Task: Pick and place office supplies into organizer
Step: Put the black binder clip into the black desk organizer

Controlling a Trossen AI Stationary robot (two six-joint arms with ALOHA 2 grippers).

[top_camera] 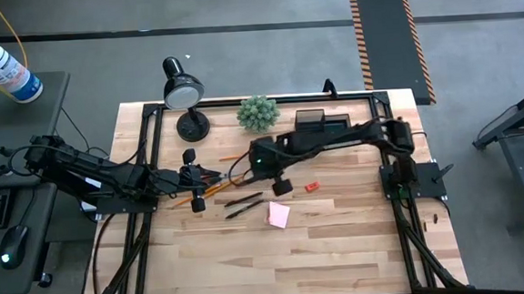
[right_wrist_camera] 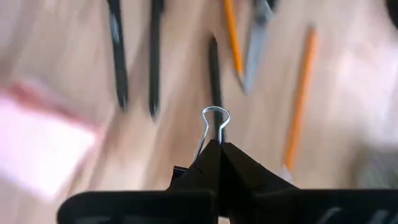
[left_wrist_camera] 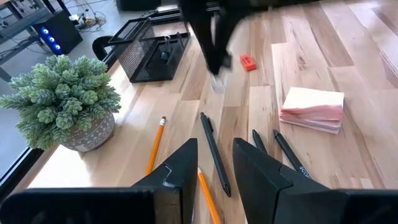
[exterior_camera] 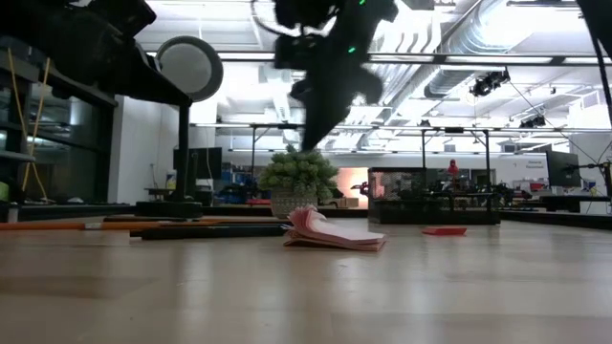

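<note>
Surface: wood table (top_camera: 341, 252), workshop room behind | organizer (left_wrist_camera: 152, 56): contents unclear | right gripper (right_wrist_camera: 217, 149) clenched on binder clip (right_wrist_camera: 214, 121) | left gripper (left_wrist_camera: 214, 171) parted, empty.

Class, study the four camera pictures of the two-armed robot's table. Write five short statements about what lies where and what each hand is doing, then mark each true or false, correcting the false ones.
1. The right hand is shut on a binder clip. True.
2. The pink sticky-note pad already sits inside the organizer. False: it lies on the bare table, nearer the front edge.
3. The left hand is open, with pencils and pens on the wood in front of it. True.
4. The small red eraser is held by the left hand. False: it lies loose on the table, to the right of the pad.
5. The green plant ball stands between the desk lamp and the organizer. True.
</note>
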